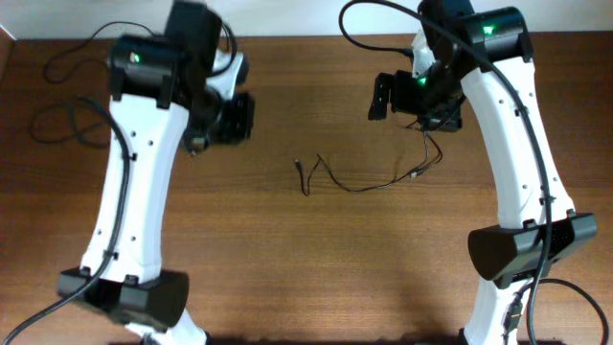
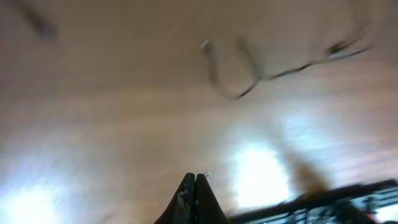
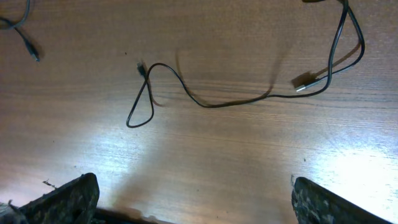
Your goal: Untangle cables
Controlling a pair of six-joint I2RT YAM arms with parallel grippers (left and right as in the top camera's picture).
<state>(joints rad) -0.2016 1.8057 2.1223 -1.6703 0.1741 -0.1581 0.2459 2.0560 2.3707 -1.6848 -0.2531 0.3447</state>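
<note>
Main cable (image 3: 236, 101) lies flat on the table (image 1: 287, 268) straight ahead of the right gripper (image 3: 193, 186), well apart from its tips. Small plug (image 3: 142, 67) and a narrow loop sit ahead-left, silver plug (image 3: 303, 84) ahead-right. There 2 strands cross and run up out of the wrist view; can't tell if that's 1 cord doubled back or 2. A second cord (image 3: 28, 46) ends far ahead-left, apart from the first. Judgement: thin, very light, limp, so it'll drag and drape rather than push. Jacket looks smooth and will likely slip through a loose pinch. Best hold is probably right behind a plug, since the plug body stops it sliding out, or the plain run between the 2 plugs. Avoid the crossing, easy to clamp 2 strands at once. It sits flush on the wood, so the approach has to be low. Right gripper is spread wide, nothing between the fingers. Left gripper (image 2: 194, 186) is pressed together, nothing visibly held; the cable is far ahead of it, blurred.
</note>
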